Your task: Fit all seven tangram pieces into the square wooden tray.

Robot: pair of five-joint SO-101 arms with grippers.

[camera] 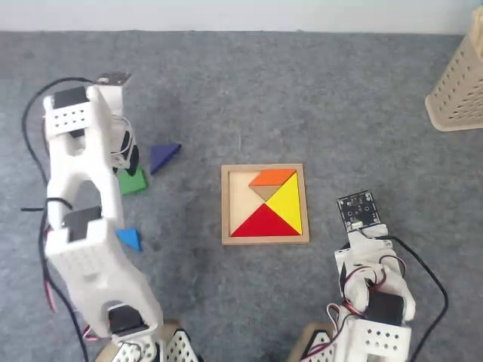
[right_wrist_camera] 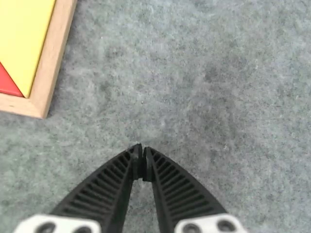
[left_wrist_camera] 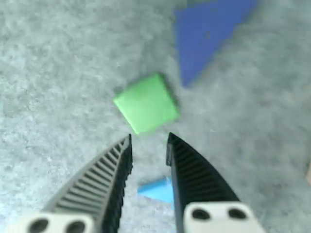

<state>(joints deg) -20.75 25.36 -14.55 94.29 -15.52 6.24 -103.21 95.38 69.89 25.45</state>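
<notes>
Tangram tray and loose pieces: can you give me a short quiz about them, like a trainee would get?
1. True or false: the green square lies inside the wooden tray.
2. The right tool is: A) open, B) shut and empty, C) holding a piece.
3. How many pieces lie loose on the carpet?
Key: 1 false; 2 B; 3 three: green square, dark blue triangle, light blue piece.

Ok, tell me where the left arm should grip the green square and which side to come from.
Come straight down from above and pinch two opposite edges of the green square. It lies flat on the carpet, too thin to take from the side, and sits turned relative to the left gripper, so I'd rotate the wrist first.
</notes>
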